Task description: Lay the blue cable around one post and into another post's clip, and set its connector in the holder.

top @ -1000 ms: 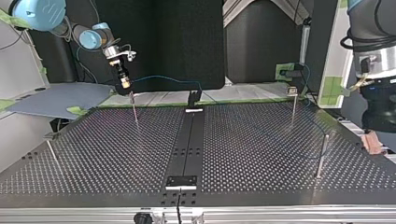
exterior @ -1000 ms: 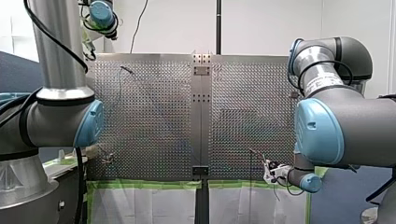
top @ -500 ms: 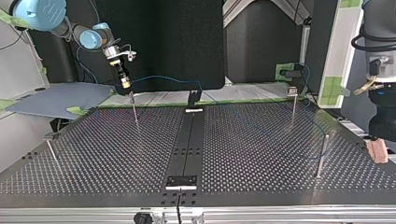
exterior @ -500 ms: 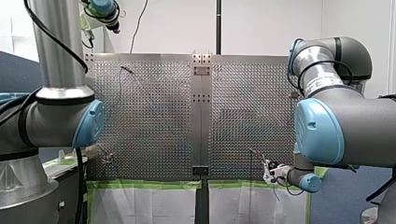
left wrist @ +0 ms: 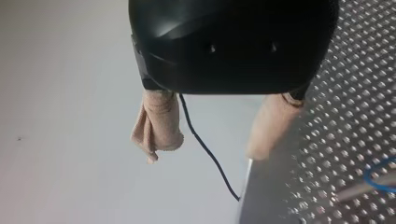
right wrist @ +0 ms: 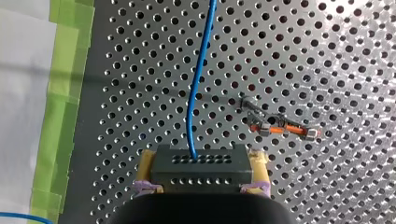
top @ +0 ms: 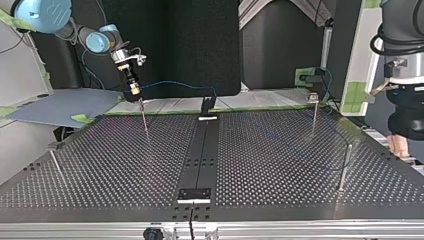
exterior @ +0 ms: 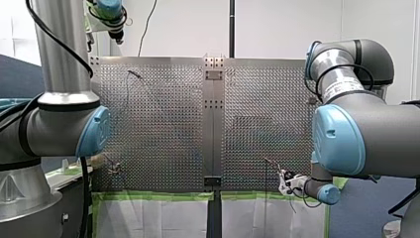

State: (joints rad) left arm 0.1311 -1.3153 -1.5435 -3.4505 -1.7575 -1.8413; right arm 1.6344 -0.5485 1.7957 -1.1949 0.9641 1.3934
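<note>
My right gripper (right wrist: 200, 184) has its yellow pads (right wrist: 259, 169) shut on a dark perforated connector block (right wrist: 198, 168). The blue cable (right wrist: 198, 84) runs out of the block, ahead of the gripper, over the perforated table. Just beside the block a thin post with an orange-marked clip (right wrist: 275, 127) stands apart from the cable. In the top view this gripper (top: 133, 91) hangs over a post (top: 144, 117) at the far left, and the cable (top: 175, 83) arcs away toward the right. My left gripper (left wrist: 210, 140) is open, with nothing between its beige pads (left wrist: 156, 126), and hangs off the table's right side (top: 398, 145).
Three more thin posts stand on the table (top: 314, 112) (top: 345, 165) (top: 55, 160). A black centre strip (top: 200, 155) carries a block at each end (top: 206, 106) (top: 194, 194). Green tape (exterior: 158, 196) lines the near edge in the front view.
My left arm's wrist has turned and shifted at the table's side, and its beige pad sits slightly higher in the top view. My right gripper has stayed nearly still with the connector.
</note>
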